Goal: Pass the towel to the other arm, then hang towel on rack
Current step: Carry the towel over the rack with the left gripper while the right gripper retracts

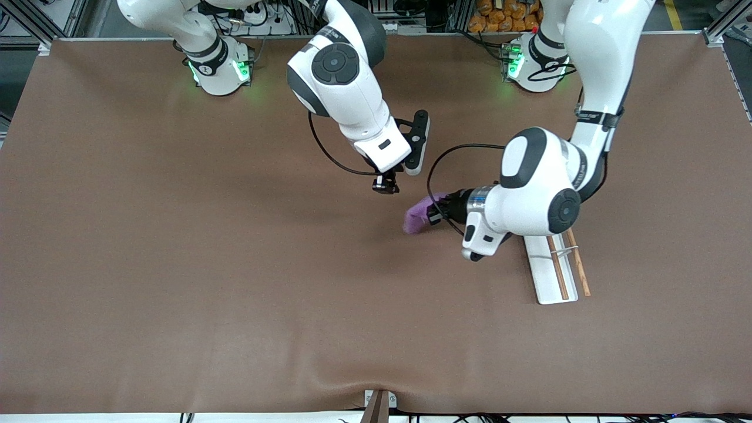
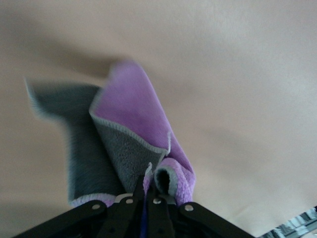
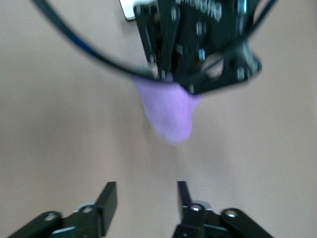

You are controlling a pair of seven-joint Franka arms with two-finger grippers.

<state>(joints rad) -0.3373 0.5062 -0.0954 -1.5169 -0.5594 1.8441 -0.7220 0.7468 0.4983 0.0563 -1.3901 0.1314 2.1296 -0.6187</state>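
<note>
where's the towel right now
The towel hangs pinched in the left gripper above the table's middle, beside the rack, with the open right gripper close by.

Towel (image 2: pixel 133 106) fuzzy cloth; rack (image 1: pixel 549 273) rods wooden.

We get a high front cam across the desk (image 1: pixel 176 294), facing both bases. Left wrist cam sits close over the towel (image 2: pixel 133 109). Right wrist cam looks down past its claw (image 3: pixel 146 198); all share that towel.
</note>
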